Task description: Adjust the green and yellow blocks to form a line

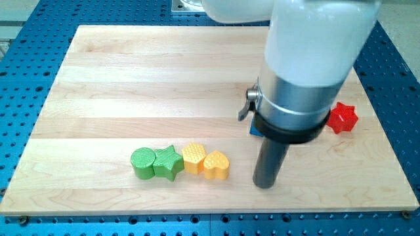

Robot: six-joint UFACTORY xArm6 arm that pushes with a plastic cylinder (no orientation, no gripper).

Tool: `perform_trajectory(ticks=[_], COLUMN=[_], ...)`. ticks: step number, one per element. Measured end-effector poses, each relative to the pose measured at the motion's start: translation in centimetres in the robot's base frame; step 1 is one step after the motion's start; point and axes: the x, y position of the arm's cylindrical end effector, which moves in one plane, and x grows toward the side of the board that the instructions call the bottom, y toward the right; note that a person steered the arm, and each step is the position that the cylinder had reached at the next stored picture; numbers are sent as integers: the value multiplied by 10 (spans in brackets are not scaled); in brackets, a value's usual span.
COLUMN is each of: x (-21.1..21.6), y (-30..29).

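Observation:
A green round block (142, 162), a green star block (168, 162), a yellow hexagon block (193, 158) and a yellow heart block (216, 165) lie side by side, touching, in a row near the view's bottom of the wooden board (131, 78). My tip (264, 184) rests on the board to the right of the yellow heart, a short gap apart from it.
A red star-shaped block (342, 117) lies near the board's right edge. A blue block (253, 126) is mostly hidden behind the arm's body (308, 65). The board sits on a blue perforated table (20, 98).

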Motion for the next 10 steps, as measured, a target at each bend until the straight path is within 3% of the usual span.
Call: perform_trajectory(ticks=[2, 3, 5, 7, 10], x=[-52, -82, -47, -67, -52], y=[-8, -40, -83, -96, -114])
